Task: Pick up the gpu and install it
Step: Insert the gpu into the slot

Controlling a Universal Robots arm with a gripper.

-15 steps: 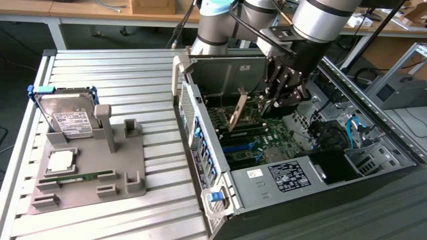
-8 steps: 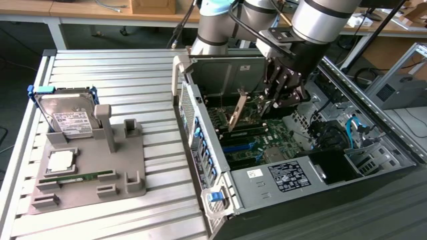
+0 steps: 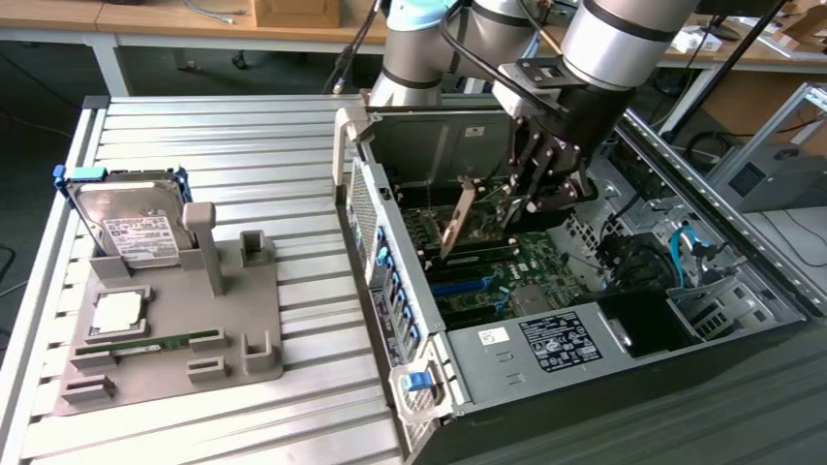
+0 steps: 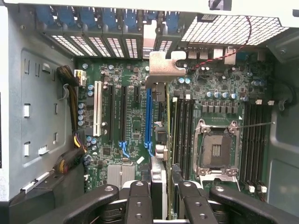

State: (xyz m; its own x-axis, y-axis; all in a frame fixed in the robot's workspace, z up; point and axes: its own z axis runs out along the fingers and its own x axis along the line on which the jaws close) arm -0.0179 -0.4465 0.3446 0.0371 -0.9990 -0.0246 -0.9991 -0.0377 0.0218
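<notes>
Gripper (image 4: 161, 198): clamped on the gpu (image 4: 161, 140), which we hold edge-on inside the open computer case (image 3: 723, 320). Card: upright, its metal bracket (image 4: 163, 65) toward the rear slot covers (image 4: 112, 42), hanging over the motherboard (image 4: 210, 93) near the blue slot (image 4: 148, 121). In our judgement, we do well to keep the card plumb, line its edge with one slot, and square the bracket before pressing.

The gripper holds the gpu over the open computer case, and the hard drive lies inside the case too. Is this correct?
Not quite. The exterior view shows the hard drive standing in the grey holder on the table, outside the case. The gripper does hold the gpu over the open case.
</notes>
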